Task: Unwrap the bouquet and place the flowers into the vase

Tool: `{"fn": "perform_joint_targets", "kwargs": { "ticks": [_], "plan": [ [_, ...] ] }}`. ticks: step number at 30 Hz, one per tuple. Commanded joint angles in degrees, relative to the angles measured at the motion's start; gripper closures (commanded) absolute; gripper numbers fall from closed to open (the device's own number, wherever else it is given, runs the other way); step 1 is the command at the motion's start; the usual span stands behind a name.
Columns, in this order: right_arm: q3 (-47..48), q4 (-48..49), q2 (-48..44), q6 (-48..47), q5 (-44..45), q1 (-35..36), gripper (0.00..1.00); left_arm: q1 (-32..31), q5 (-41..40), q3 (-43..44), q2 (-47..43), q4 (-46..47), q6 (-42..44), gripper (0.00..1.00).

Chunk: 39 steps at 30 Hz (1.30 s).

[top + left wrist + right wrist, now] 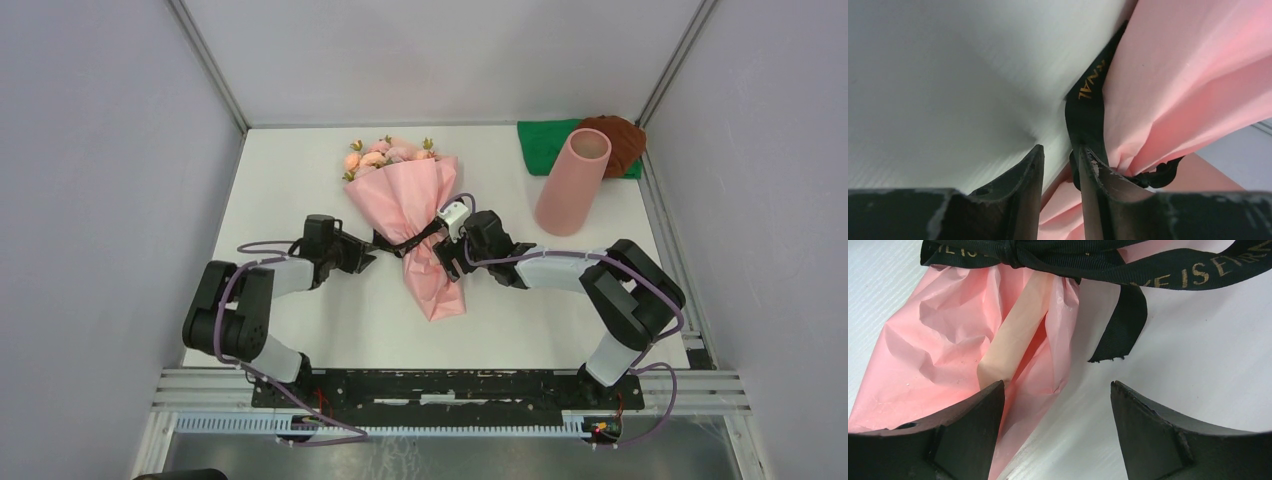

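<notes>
Pink bouquet lying flat, right hand released beside it, left hand at ribbon (grip unclear)

— Where is the bouquet lying?
— Flat at mid-table, its pink paper cone narrowing toward the near edge. A black ribbon is cinching it, and the flowers are pointing away.
— The vase?
— Salmon-pink, sitting far right, well apart

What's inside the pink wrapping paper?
Pink and peach roses poke out of the wrapping paper at its wide end. Their stems are covered by the paper.
</notes>
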Motion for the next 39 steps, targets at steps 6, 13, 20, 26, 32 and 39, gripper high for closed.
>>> {"fn": "perform_joint_targets", "kwargs": {
  "ticks": [6, 13, 20, 26, 32, 39],
  "plan": [
    [-0.14, 1.03, -1.19, -0.68, 0.82, 0.26, 0.17, -0.16, 2.48, 4.21, 4.52, 7.05, -2.32, 0.65],
    [0.02, 1.10, -0.58, -0.72, 0.38, 0.23, 0.17, -0.18, -0.28, 7.81, 5.43, 5.15, -1.21, 0.67],
    [-0.23, 1.08, -0.40, -0.71, 0.63, 0.23, 0.17, -0.18, 0.25, 11.07, 9.97, 6.01, -0.82, 0.66],
    [-0.32, 1.26, -0.20, -0.65, 0.73, 0.28, 0.17, -0.18, 1.08, 10.70, 12.76, 8.73, -1.75, 0.65],
    [-0.27, 1.38, 0.32, -0.68, 0.47, 0.27, 0.17, -0.03, -0.05, 11.93, 10.92, 7.22, -0.26, 0.54],
    [-0.23, 1.54, 0.83, -0.68, 0.03, 0.26, 0.17, 1.05, -4.51, 14.02, 1.31, -0.53, 4.65, 0.52]
  ]
}}
